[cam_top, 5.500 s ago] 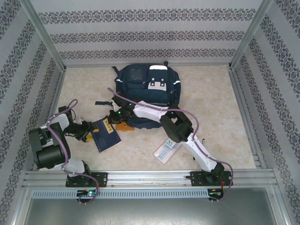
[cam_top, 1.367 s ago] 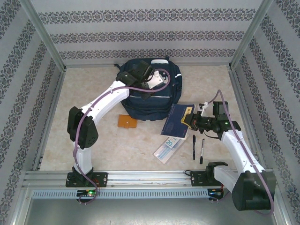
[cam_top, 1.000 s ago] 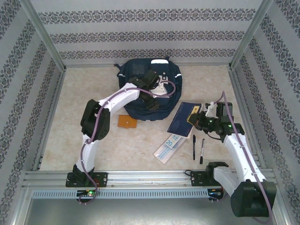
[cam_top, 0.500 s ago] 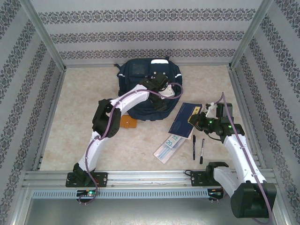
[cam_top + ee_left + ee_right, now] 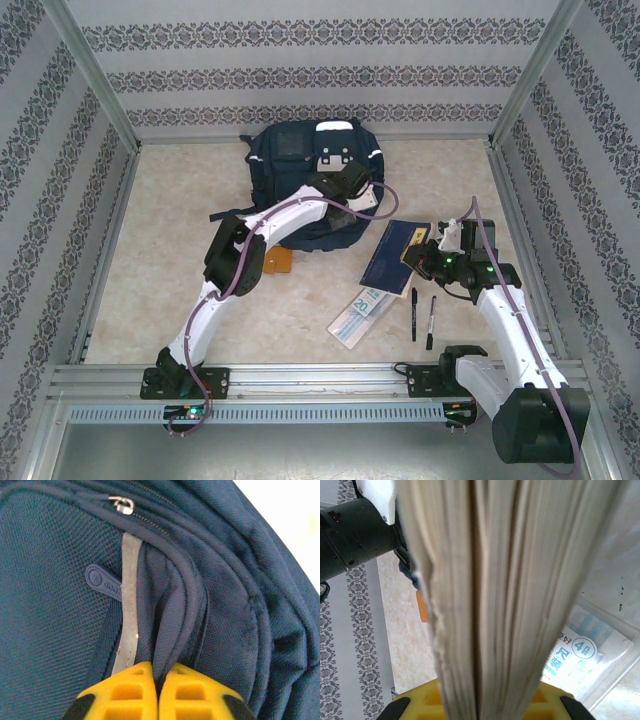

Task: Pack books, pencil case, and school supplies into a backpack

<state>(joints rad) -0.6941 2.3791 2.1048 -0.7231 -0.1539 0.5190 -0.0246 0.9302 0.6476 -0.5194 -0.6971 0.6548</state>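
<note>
A: Left pincer (image 5: 350, 192)?
B: Over the near-right part of the large navy-blue fabric backpack with white patches (image 5: 290, 160). In the wrist view the yellow fingers (image 5: 120, 695) are pressed together, and a fold of the backpack fabric (image 5: 175, 630) runs down into the seam between them. I call that pinched on the backpack.

A: Where is the backpack?
B: Flat on the beige marbled surface (image 5: 180, 250), far centre, close to the back wall. A grey stripe (image 5: 129, 605) and a silver zip pull (image 5: 121, 504) sit just beyond the fingers.

A: Right pincer (image 5: 425, 258)?
B: Closed on the thin dark navy book (image 5: 392, 255), gripping it at its right edge. The wrist view has the pale page edges (image 5: 485, 580) standing between the yellow fingers (image 5: 420, 700). I cannot tell whether the book is off the surface.

A: Where is the book?
B: Just right of the backpack, slightly nearer.

A: The rest?
B: The flat pale translucent ruler set with a teal "20" (image 5: 360, 312) is on the surface near the book's near end, angled. It also shows past the pages (image 5: 580, 655). Two slim black pens lie right of the ruler set, side by side and apart: one all black (image 5: 413, 300), one with a white section (image 5: 431, 320). The small orange-brown square notebook (image 5: 280, 262) sits at the backpack's near edge, partly under the left arm.
</note>
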